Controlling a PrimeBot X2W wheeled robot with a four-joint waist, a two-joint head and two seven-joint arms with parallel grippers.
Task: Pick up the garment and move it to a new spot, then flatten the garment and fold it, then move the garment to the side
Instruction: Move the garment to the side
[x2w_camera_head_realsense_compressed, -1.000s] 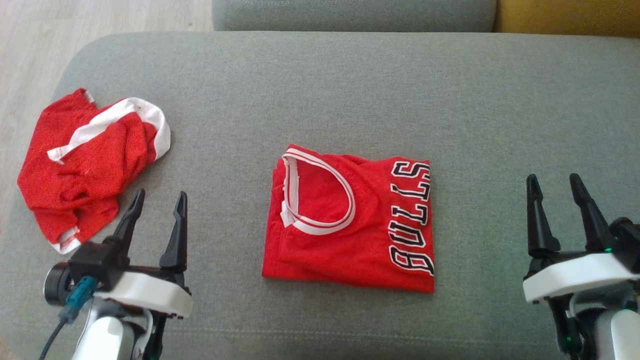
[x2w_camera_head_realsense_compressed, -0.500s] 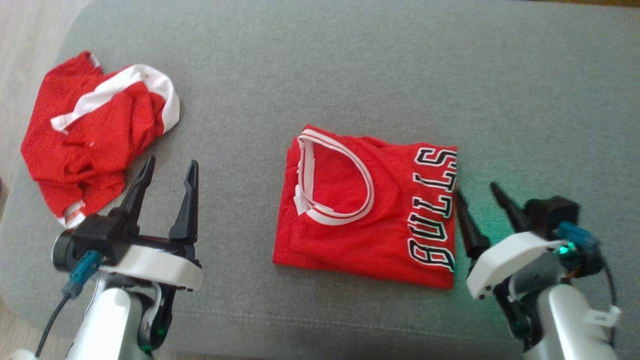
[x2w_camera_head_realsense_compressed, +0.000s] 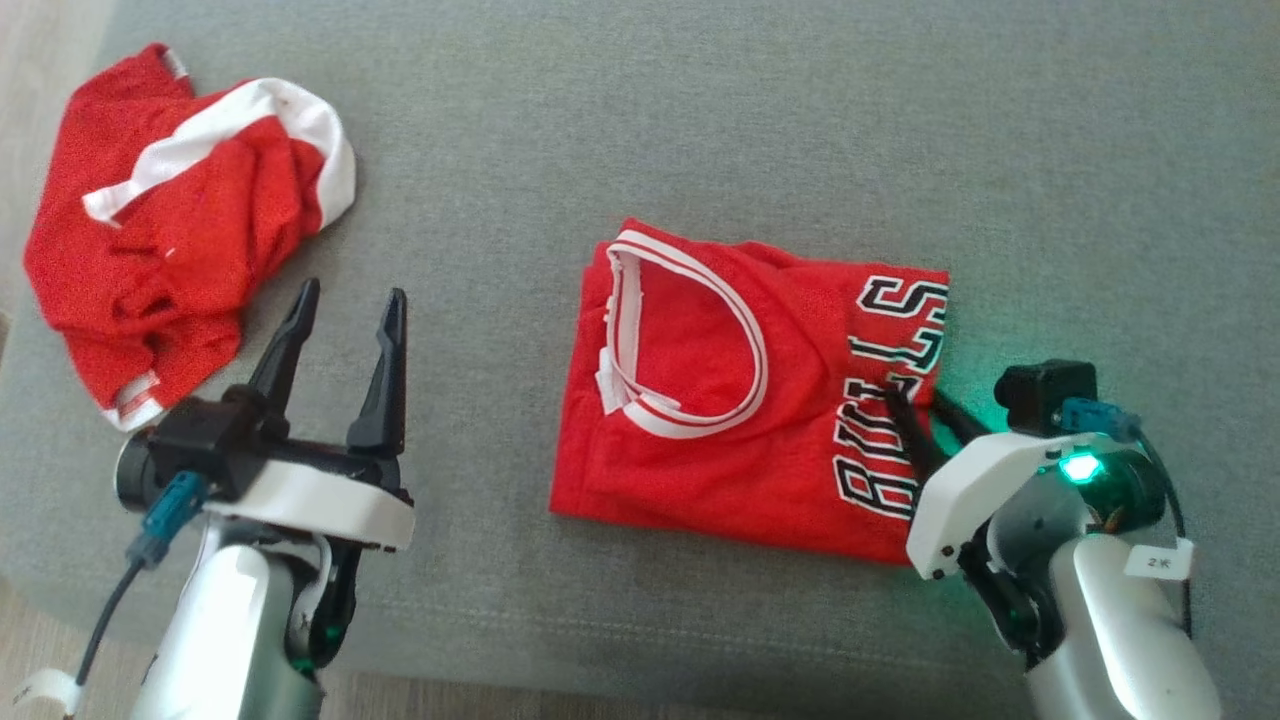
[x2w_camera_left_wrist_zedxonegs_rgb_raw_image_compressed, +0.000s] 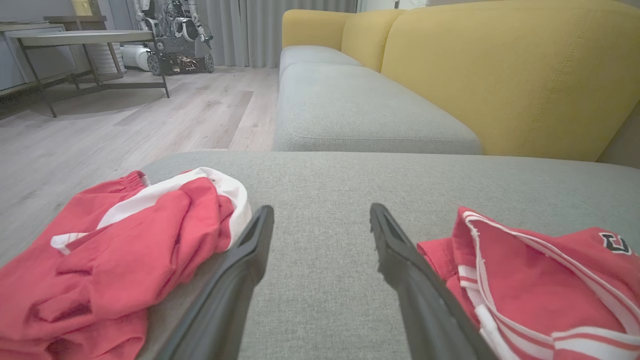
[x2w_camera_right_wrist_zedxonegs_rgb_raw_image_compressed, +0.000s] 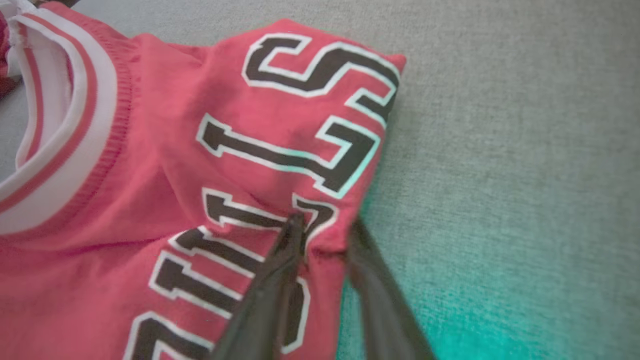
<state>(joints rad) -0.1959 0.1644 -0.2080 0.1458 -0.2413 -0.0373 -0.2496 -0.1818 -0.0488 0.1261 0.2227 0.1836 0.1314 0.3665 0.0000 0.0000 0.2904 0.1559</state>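
A red jersey (x2w_camera_head_realsense_compressed: 740, 400) is seen folded into a flat, roughly square packet on the grey cushion (x2w_camera_head_realsense_compressed: 700, 120), lying just toward 4 o'clock of the head view's centre. Its white-and-red striped neckline is turned toward 9 o'clock, and black, white-edged "BULLS" lettering runs along the 3 o'clock edge. Midway along that edge the cloth is bunched, pinched by the right gripper (x2w_camera_head_realsense_compressed: 915, 395).

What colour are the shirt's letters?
The shirt's letters are black, edged white; clearest in right wrist view.
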